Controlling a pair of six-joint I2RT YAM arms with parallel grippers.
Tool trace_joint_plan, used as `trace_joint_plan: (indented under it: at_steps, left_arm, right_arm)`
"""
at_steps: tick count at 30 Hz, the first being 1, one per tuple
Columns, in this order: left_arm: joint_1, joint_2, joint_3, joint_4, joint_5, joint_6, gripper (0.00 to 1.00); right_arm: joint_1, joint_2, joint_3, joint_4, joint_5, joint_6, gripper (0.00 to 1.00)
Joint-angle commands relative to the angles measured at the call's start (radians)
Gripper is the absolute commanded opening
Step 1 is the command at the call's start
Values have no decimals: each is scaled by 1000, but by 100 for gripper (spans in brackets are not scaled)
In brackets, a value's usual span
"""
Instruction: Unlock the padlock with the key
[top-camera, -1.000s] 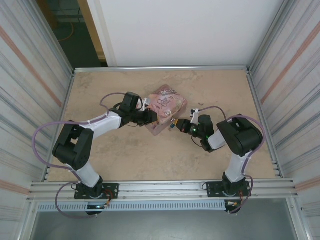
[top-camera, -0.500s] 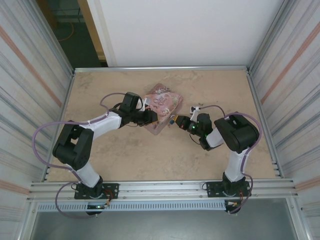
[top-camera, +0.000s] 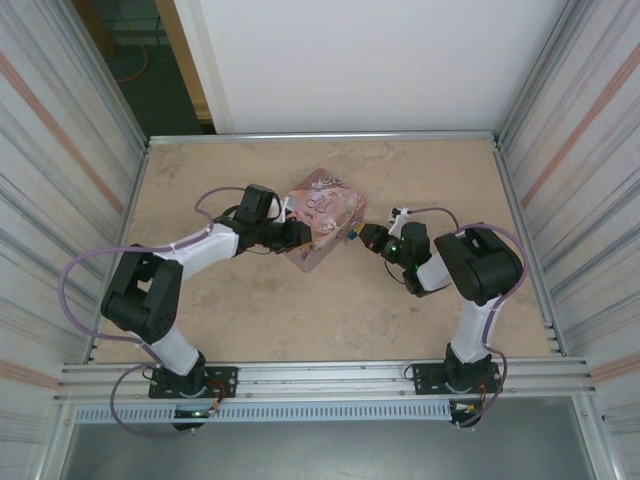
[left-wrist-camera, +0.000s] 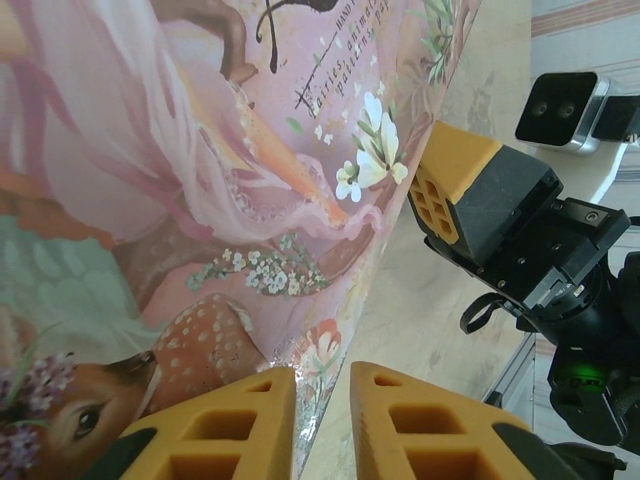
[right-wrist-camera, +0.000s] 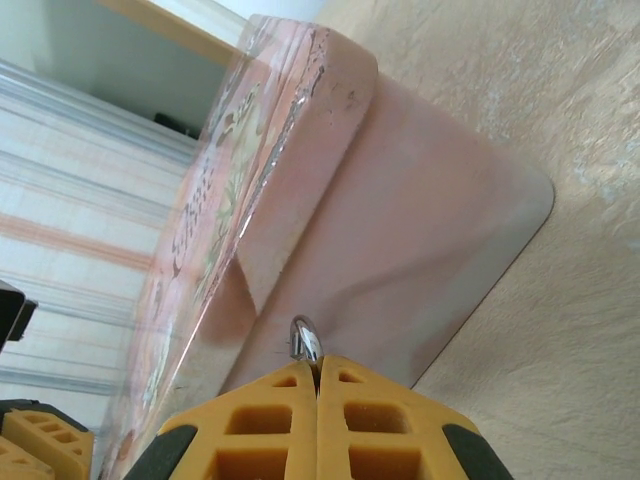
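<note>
The pink tin (top-camera: 325, 210) lies mid-table between both arms. My right gripper (top-camera: 360, 236) is at its right edge, where a small dark-blue bit of the padlock (top-camera: 352, 232) shows. In the right wrist view my right gripper (right-wrist-camera: 318, 362) is shut on the padlock. Just its silvery shackle (right-wrist-camera: 305, 340) pokes out against the tin's side (right-wrist-camera: 400, 200). My left gripper (left-wrist-camera: 322, 375) straddles the tin's near corner (left-wrist-camera: 300, 400) with a narrow gap between its jaws. The illustrated lid (left-wrist-camera: 200, 150) is on one side and the right arm's fingers (left-wrist-camera: 455, 190) are beyond. The key is hidden.
A raised metal rail (top-camera: 320, 137) borders the tan tabletop (top-camera: 300, 320). Corrugated walls (top-camera: 60, 200) stand close on the left and right. Purple cables (top-camera: 100, 260) loop off both arms.
The right gripper has moved toward the far side with the padlock. The tin has swung and shifted slightly left with it. The left fingers have parted a little.
</note>
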Motion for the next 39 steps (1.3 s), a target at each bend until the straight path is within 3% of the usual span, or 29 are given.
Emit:
trace_joint_plan:
  at_steps: [1,12,24,39]
  left_arm:
    - [29,-16,-19,-97,-27,26,25]
    - [64,-60,42,-106,1,38,37]
    - [159,-254,-9,-167,-43,109,45]
    - [233,-559,-156,-137,-153,188,59]
  right_arm:
    - [-13,-80,-11,-56,9,-52,0]
    - [-44,-281,-55,-286,1,-154,0]
    - [-30,-514,-57,-616,3,-271,0]
    - [48,-796,60,-1243,87,-419,0]
